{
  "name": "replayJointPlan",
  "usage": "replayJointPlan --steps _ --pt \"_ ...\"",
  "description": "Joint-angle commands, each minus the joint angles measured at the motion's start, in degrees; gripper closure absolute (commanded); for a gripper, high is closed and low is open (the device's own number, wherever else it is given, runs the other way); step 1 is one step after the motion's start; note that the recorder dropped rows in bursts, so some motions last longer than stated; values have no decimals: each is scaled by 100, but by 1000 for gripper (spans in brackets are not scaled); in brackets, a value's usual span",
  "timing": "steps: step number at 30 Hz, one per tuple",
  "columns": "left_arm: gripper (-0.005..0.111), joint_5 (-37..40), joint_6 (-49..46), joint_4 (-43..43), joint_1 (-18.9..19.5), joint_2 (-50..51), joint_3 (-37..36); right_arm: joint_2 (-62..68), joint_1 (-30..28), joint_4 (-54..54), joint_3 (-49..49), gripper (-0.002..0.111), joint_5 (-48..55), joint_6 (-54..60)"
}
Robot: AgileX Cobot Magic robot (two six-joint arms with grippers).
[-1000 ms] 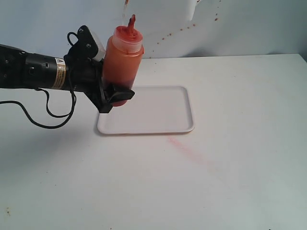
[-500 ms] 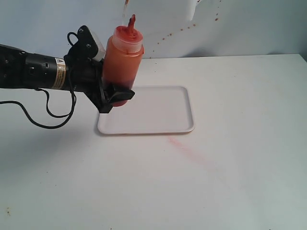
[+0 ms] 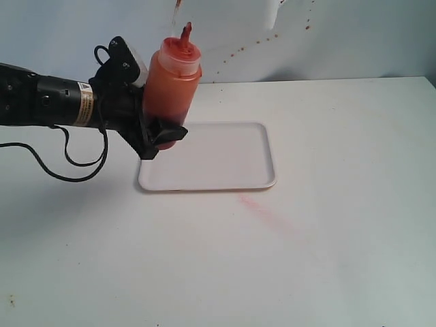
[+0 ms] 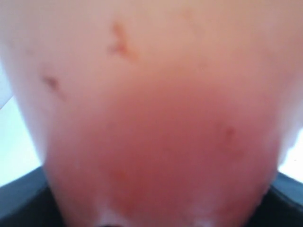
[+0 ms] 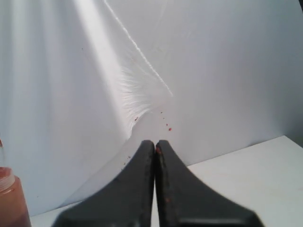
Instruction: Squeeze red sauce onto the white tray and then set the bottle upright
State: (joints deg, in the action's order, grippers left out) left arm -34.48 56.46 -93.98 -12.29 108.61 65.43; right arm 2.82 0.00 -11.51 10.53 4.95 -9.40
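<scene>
The left gripper [image 3: 161, 128] clasped the bottle [image 3: 172, 88] low on its body, its black fingers [image 3: 167, 132] set against either side of the plastic, at the left of the white table [image 3: 340, 204]. The bottle stood nearly upright in the grip, its red nozzle [image 3: 185, 33] pointing up and leaning a little to the right, with the red sauce [image 3: 169, 102] showing dark through the translucent wall. It hung at the far left corner of the white tray [image 3: 231, 163]; the base showed below the near finger, clear of the tray. Against the frames of a second and half a second before, the bottle and gripper had edged slightly left and a touch higher, while the tray and the faint pink smear [image 3: 269, 212] on the table just near of it had not moved. In the left wrist view the bottle [image 4: 156, 142] filled almost the whole frame, blurred. The right gripper [image 5: 155, 146] appeared only in its own wrist view, fingers pressed together, facing the pale backdrop [image 5: 213, 71] flecked with red spots, with the bottle's shoulder [image 5: 10, 201] just at the edge of that frame.
</scene>
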Motion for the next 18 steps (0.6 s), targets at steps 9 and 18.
replayJointPlan --steps 9,18 --pt "107 523 -233 169 5 -108 13 1179 12 -2820 897 108 1105 2710" --pt "107 903 -297 169 5 -108 13 2139 12 -7842 1028 108 2623 8489"
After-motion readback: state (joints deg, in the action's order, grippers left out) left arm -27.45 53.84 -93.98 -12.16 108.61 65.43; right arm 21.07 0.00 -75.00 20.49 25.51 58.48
